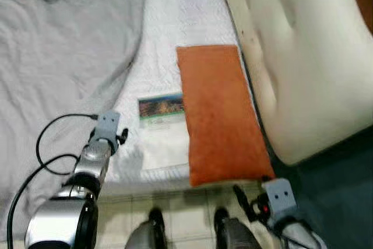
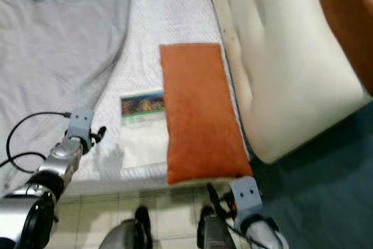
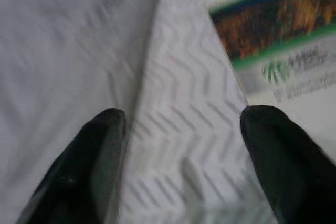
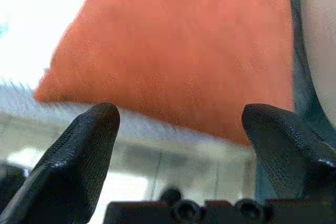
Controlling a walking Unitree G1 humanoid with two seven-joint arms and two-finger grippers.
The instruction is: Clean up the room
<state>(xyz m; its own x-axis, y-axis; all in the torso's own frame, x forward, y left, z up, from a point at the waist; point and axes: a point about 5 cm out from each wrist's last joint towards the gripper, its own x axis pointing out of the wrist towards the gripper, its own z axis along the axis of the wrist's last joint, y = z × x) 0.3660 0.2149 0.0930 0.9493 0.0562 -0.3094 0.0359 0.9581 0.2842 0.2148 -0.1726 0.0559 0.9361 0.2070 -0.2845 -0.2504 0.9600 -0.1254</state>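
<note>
Left tool (image 3: 181, 129): fingers (image 3: 92, 166) apart, nothing between them. It hovers over the bed (image 1: 175, 21), above the quilted white sheet (image 3: 178, 103). Ahead of it and just off its right finger lies a leaflet (image 1: 161, 111) with a dark photo band, a green stripe and a green logo; print too blurred to read. The rest of the leaflet is white and flat on the sheet. To the tool's left a rumpled white blanket (image 1: 58, 62) covers that side of the bed; its edge runs up alongside the left finger.

Right tool (image 4: 181, 124): fingers (image 4: 79, 150) apart, empty. It hovers off the near edge of the bed, over the tiled floor (image 1: 186, 214). Directly ahead of it is the near end of an orange pillow (image 1: 218, 115), lying flat lengthwise on the sheet, its near corner at the mattress edge. Pillow's left long edge touches or slightly overlaps the leaflet; can't tell which.

Right of the pillow, just beyond the right tool, is the bed's big cream padded headboard, standing against a dark teal wall (image 1: 344, 173).

A black cable (image 1: 49, 144) loops off the left arm across the blanket.
</note>
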